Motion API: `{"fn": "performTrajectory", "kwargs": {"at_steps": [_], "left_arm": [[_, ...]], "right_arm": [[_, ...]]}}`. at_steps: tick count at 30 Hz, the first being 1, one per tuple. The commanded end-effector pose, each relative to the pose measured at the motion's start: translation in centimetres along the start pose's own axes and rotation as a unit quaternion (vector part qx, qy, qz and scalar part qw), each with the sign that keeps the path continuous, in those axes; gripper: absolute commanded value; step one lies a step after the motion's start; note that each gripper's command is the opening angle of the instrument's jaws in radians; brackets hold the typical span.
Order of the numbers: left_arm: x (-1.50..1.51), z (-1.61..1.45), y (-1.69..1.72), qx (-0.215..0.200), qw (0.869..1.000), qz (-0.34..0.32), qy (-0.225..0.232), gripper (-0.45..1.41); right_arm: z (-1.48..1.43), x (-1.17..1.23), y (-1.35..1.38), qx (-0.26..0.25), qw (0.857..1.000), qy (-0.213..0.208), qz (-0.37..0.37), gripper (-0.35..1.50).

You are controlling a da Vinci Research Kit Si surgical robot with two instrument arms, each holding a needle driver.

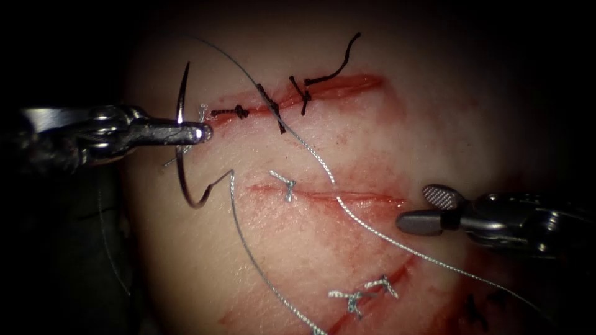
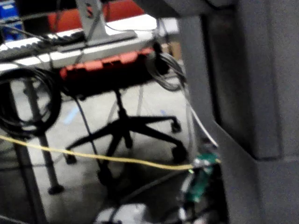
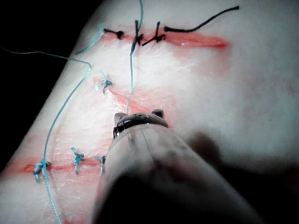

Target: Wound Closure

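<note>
A swivel chair (image 2: 122,133), yellow cable (image 2: 93,156) and coiled black cables (image 2: 28,105) behind.

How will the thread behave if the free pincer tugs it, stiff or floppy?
Probably floppy: the thread lies in loose curves over the tissue. Likely light and thin, so it may slip. The left pincer holds the needle mid-curve, clear of the tissue; the right pincer holds nothing.

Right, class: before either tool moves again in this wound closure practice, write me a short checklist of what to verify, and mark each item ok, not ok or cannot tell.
1. Left tool jaws shut on the needle, near mid-curve: ok.
2. Needle clear of the tissue, at the left end of the upper cut: ok.
3. Right tool holds nothing, jaws open: ok.
4. Thread free of the right tool: ok; it passes just beside it.
5. Thread free of the dark stitches it crosses: cannot tell.
</note>
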Motion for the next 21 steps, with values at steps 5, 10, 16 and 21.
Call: {"fn": "performTrajectory", "kwargs": {"at_steps": [5,10,16,21], "left_arm": [[-0.02,0.04,-0.07,0.000,1.000,0.001,0.000,-0.45],[-0.02,0.05,-0.07,0.000,1.000,0.001,0.000,-0.45],[-0.03,0.05,-0.07,0.000,1.000,0.001,-0.001,-0.45],[-0.05,0.05,-0.05,-0.002,1.000,0.001,-0.004,-0.45]], "right_arm": [[0.45,-0.06,-0.14,0.015,1.000,-0.011,-0.013,0.88],[0.71,-0.13,-0.20,0.028,0.999,-0.023,-0.032,0.86],[0.86,-0.19,-0.18,0.031,0.999,-0.028,-0.027,-0.35],[0.75,-0.19,-0.17,0.036,0.999,-0.032,-0.020,-0.35]]}}
